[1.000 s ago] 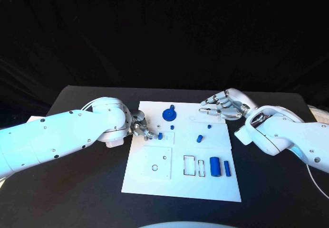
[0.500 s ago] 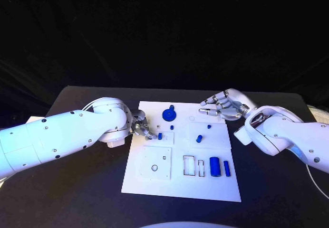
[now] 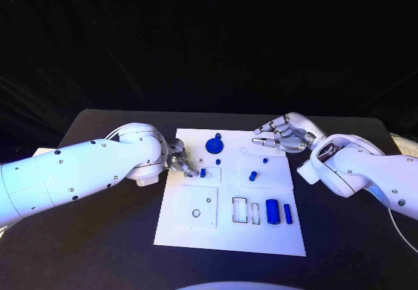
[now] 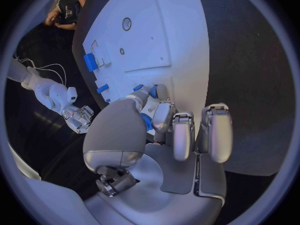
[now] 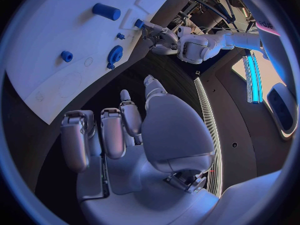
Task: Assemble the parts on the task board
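Observation:
The white task board (image 3: 231, 235) lies in the middle of the black table. My left hand (image 3: 180, 163) is at the board's left edge. Its thumb and a fingertip hover over a small blue part (image 3: 203, 173) that stands on the left square plate. The left wrist view shows that part (image 4: 153, 91) beyond the tips of my left hand (image 4: 162, 135). My right hand (image 3: 283, 136) hovers over the board's far right corner, fingers apart, holding nothing. A blue gear (image 3: 214, 145) sits near the far edge.
A short blue part (image 3: 254, 176) lies mid-board, and two tiny pegs (image 3: 218, 162) (image 3: 264, 161) stand beyond it. A blue cylinder (image 3: 272, 211) and a thin bar (image 3: 288, 214) lie at the near right, beside rectangular slots. Black table surrounds the board.
My left arm has shifted very slightly while the small blue part stays where it was. The right hand has not moved.

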